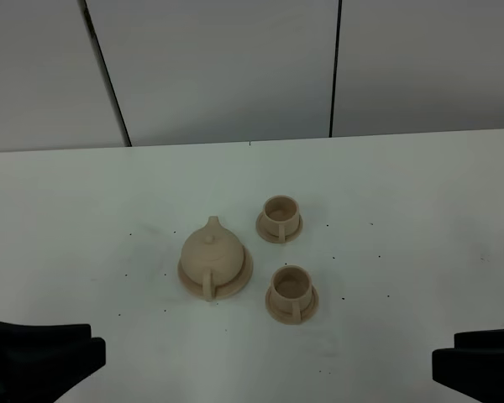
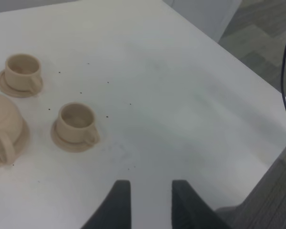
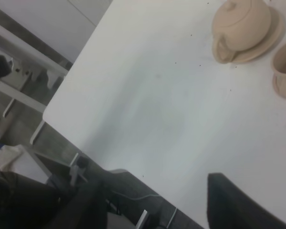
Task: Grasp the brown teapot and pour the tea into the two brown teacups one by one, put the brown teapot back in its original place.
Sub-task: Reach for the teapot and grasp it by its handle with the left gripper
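Tan and matte, the brown teapot (image 1: 212, 256) sits on its round plate (image 1: 249, 270) in the middle of the bench (image 1: 84, 193), handle (image 1: 208, 285) toward the near edge, far teacup (image 1: 280, 217) and near teacup (image 1: 291, 291) just to its right. The left fingers (image 2: 118, 205) stand parted on nothing, the right fingers (image 3: 243, 205) spread wide and empty — both well back from it. The opening reach has yet to begin — next, fingers must close squarely on that handle.

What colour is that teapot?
The teapot is plain matte light tan, clearest in the exterior high view.
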`<action>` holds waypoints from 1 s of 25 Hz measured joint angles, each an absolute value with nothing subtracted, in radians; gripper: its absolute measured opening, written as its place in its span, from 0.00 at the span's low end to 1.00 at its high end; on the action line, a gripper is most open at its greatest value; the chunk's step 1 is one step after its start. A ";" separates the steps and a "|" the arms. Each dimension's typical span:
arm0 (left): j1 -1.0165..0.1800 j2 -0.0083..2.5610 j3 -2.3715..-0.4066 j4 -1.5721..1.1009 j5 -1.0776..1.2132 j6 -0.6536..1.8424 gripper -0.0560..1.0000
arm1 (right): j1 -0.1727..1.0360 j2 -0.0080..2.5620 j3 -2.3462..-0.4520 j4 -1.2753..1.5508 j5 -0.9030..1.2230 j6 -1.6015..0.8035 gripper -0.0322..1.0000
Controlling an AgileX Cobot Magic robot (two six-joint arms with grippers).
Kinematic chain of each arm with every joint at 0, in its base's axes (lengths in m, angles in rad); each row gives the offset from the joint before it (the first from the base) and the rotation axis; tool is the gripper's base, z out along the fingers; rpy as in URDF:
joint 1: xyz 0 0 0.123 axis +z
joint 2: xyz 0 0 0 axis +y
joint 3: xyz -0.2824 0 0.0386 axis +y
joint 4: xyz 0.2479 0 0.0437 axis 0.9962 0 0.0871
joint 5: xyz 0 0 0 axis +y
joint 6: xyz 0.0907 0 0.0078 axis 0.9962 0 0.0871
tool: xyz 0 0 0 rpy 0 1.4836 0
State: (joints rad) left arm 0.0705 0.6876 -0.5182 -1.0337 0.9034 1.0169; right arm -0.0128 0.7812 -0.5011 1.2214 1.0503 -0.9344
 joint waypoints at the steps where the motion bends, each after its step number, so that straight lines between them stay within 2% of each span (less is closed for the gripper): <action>1: 0.070 0.688 -0.518 -1.034 0.903 1.017 0.32 | -0.013 0.781 -0.501 1.221 1.050 -0.934 0.47; 25: 0.070 0.688 -0.518 -1.034 0.894 1.017 0.32 | -0.013 0.781 -0.501 1.221 1.050 -0.941 0.47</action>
State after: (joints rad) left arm 0.0705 0.6876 -0.5182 -1.0337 0.8937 1.0169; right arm -0.0128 0.7812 -0.5011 1.2214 1.0503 -0.9410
